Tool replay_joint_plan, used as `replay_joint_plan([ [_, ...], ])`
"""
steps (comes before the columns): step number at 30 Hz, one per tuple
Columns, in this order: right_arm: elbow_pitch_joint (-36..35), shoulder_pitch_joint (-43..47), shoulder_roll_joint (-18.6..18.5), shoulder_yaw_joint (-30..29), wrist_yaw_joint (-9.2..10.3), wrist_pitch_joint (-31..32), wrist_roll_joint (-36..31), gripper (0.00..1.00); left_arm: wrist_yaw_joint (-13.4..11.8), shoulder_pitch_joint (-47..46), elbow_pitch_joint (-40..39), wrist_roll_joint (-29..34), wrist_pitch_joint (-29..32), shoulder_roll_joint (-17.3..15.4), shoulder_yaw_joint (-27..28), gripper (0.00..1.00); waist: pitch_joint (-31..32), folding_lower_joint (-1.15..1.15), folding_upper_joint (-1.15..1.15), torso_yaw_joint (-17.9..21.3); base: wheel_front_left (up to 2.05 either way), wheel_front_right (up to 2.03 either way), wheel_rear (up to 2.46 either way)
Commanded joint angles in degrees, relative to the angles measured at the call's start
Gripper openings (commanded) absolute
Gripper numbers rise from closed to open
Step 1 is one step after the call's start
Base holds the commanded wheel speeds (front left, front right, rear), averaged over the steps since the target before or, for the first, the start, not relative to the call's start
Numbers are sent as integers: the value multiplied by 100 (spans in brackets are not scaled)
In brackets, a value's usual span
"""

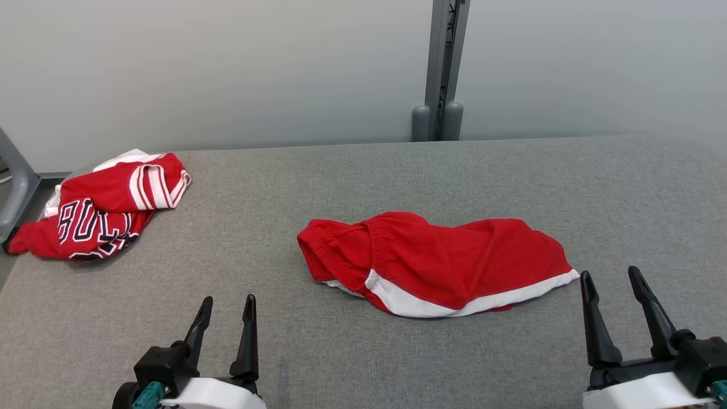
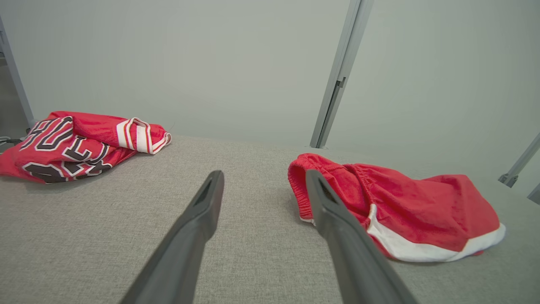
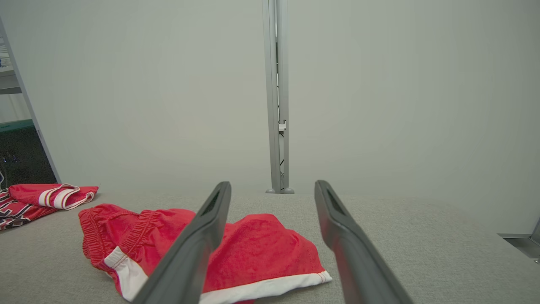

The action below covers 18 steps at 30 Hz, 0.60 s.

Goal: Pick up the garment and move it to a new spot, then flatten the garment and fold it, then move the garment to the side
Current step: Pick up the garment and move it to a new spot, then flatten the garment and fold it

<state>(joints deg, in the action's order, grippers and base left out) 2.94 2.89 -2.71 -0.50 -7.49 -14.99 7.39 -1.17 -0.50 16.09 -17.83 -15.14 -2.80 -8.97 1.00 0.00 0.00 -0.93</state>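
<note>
Head view: red shorts [image 1: 437,264] w/ white hem trim lie crumpled mid-bench [image 1: 341,182], waistband end toward the robot's left, hem end near the right tool [image 1: 610,274] but not touching it. The left tool [image 1: 228,301] sits lower left, well apart from the cloth. Both tools are spread wide, holding nothing. A red jersey [image 1: 105,210] is bunched at the far left corner. Left wrist view: left tool [image 2: 265,175] points at bare bench btwn jersey [image 2: 71,143] and shorts [image 2: 413,211]; the elastic waistband is just beside its right finger. Right wrist view: right tool [image 3: 272,185] aims past the hem end, shorts [image 3: 261,245] lying below-left. Fabric looks light, soft, limp, prob. a bit slick, so it'll likely sag and shift when lifted. Best holds are prob. the thicker waistband for the left tool and the stitched white hem corner for the right, pinching low to catch all layers.
</note>
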Motion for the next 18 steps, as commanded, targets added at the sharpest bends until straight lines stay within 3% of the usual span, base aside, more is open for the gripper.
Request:
replay_joint_plan([
  [1,17,-22,-34,-4,-1,-30,45,100,-26,-68,13,-16,-1,-18,4,100,1,0,0,-6,0,0,0],
  [9,35,-64,-34,-37,-1,-30,52,100,2,-94,41,13,-1,-18,-10,100,-4,0,0,-13,0,0,0],
  [15,54,-99,-35,-21,-1,-30,27,100,198,-268,236,117,-1,-19,-222,100,-55,0,0,64,0,0,0],
  [18,73,-130,-34,15,-1,-30,9,100,384,-538,571,154,-1,-16,-581,100,-114,0,0,189,0,0,0],
])
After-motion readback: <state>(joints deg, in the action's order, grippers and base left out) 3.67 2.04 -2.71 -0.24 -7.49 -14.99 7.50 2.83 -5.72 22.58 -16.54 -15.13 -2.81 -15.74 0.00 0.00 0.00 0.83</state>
